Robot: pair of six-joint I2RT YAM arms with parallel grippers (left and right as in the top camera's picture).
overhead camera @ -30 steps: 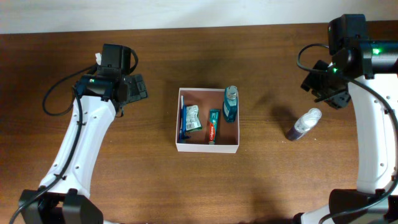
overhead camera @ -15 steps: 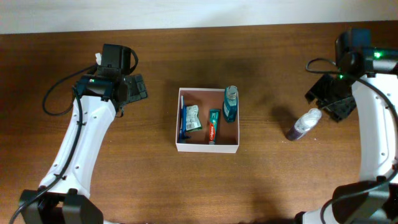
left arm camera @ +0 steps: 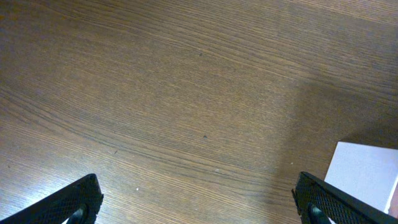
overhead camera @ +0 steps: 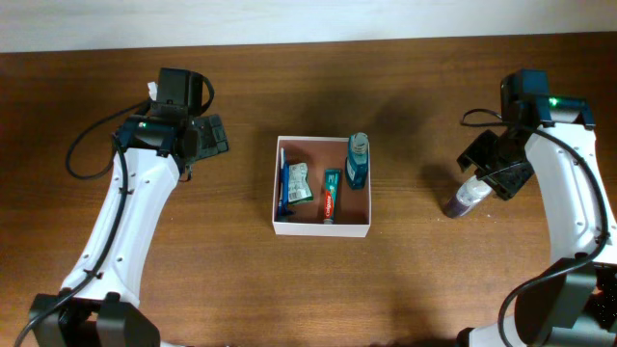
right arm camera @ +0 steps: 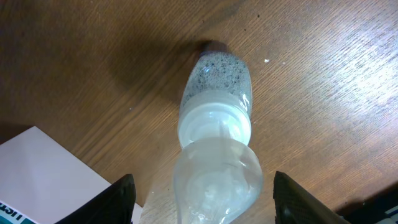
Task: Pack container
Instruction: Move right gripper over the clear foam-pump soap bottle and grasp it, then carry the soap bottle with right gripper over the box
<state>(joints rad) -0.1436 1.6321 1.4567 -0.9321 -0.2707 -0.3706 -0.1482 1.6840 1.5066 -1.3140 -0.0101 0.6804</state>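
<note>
Partly packed. Container [overhead camera: 321, 229] at frame centre, already holding blue bottle [overhead camera: 358, 161], toothpaste [overhead camera: 330, 196], packet [overhead camera: 299, 183]. Left to pack: clear bottle [overhead camera: 466, 196] on tabletop [overhead camera: 405, 289], right of frame. Right jaws released, straddling it, no grip yet. Left jaws released, idle at upper left

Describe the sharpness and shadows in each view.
Overhead: sharp, evenly lit, a soft shadow left of the bottle. Right wrist: the bottle's cap blurs near the lens; its speckled body and the wood grain are sharp. Left wrist: crisp grain, shade darkening the wood beside the container's white corner.
</note>
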